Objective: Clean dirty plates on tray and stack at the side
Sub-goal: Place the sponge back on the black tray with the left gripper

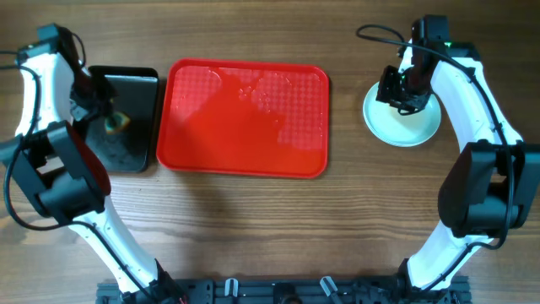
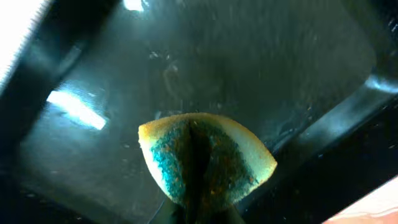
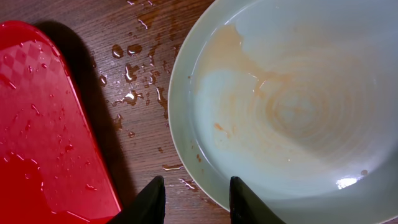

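Note:
The red tray (image 1: 245,135) lies wet with no plates on it; its corner shows in the right wrist view (image 3: 37,124). A pale aqua plate (image 1: 413,127) sits on the table right of the tray; whether others lie under it I cannot tell. It carries a faint orange smear (image 3: 298,106). My right gripper (image 1: 396,89) hangs just above the plate's left rim, open and empty, its fingers (image 3: 198,202) astride the rim. My left gripper (image 1: 105,118) is over the black tray (image 1: 135,93), shut on a green and yellow sponge (image 2: 205,155).
Water drops lie on the wood (image 3: 134,93) between the red tray and the plate. The black tray's floor (image 2: 249,68) is wet and glossy. The near half of the wooden table (image 1: 270,228) is bare.

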